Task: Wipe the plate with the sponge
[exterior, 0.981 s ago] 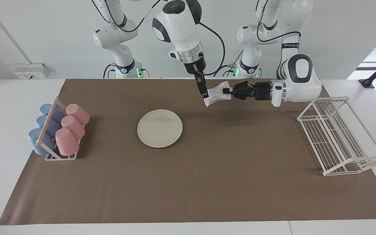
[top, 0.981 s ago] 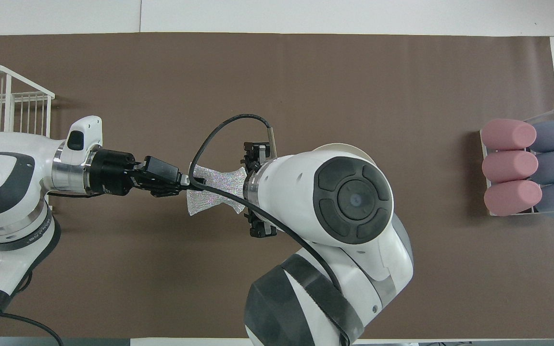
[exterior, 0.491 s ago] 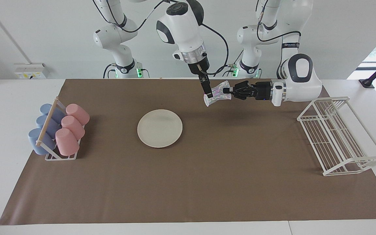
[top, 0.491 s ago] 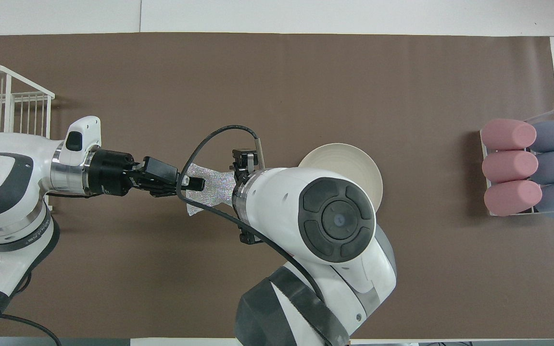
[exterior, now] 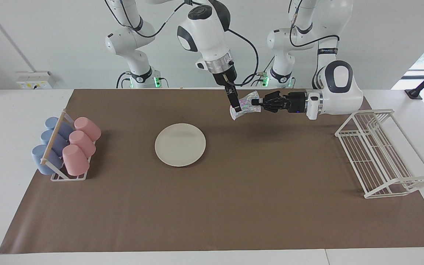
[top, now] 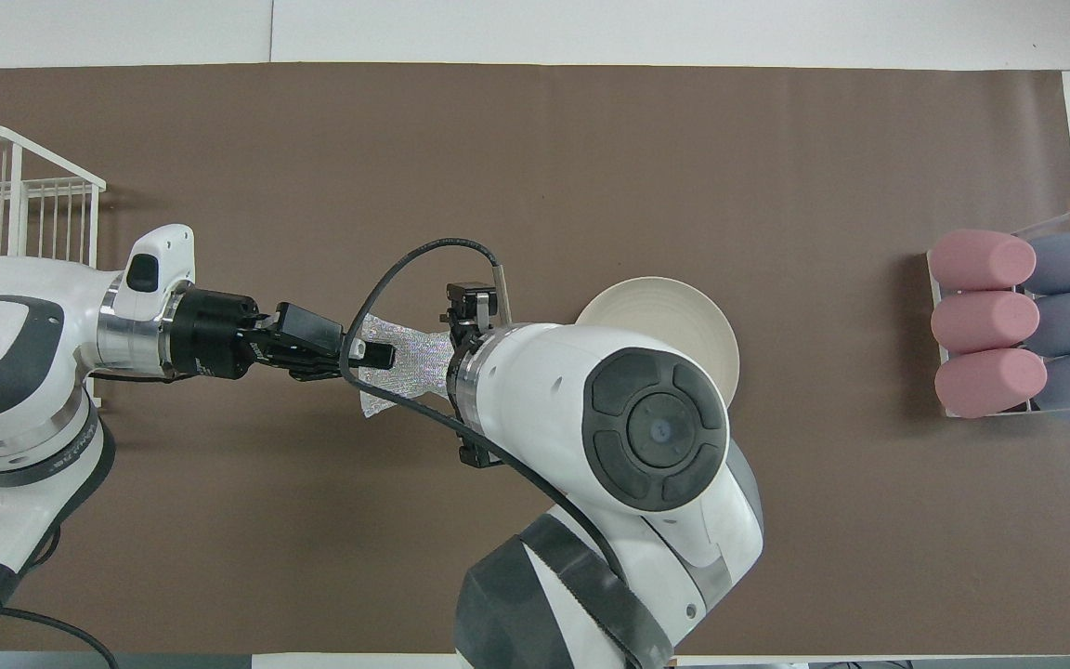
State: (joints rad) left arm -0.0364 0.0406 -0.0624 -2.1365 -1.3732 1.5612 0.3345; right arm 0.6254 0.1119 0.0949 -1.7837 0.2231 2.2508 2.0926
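The silvery sponge (exterior: 246, 105) (top: 410, 358) hangs in the air above the mat, toward the left arm's end of the table. My left gripper (exterior: 258, 102) (top: 375, 353) lies level and is shut on one end of it. My right gripper (exterior: 236, 106) points down at the sponge's free end. It is open, with its fingers (top: 472, 307) standing wide on either side of the sponge. The cream-white plate (exterior: 180, 144) (top: 674, 302) lies flat on the mat at mid-table, partly covered by the right arm in the overhead view.
A rack of pink and blue cups (exterior: 66, 147) (top: 1018, 321) sits at the right arm's end of the table. A white wire dish rack (exterior: 381, 154) (top: 6, 195) stands at the left arm's end. A brown mat (exterior: 234, 206) covers the table.
The right gripper has slid along the sponge toward the left gripper, uncovering more of the plate in the overhead view. The left gripper has held the sponge still.
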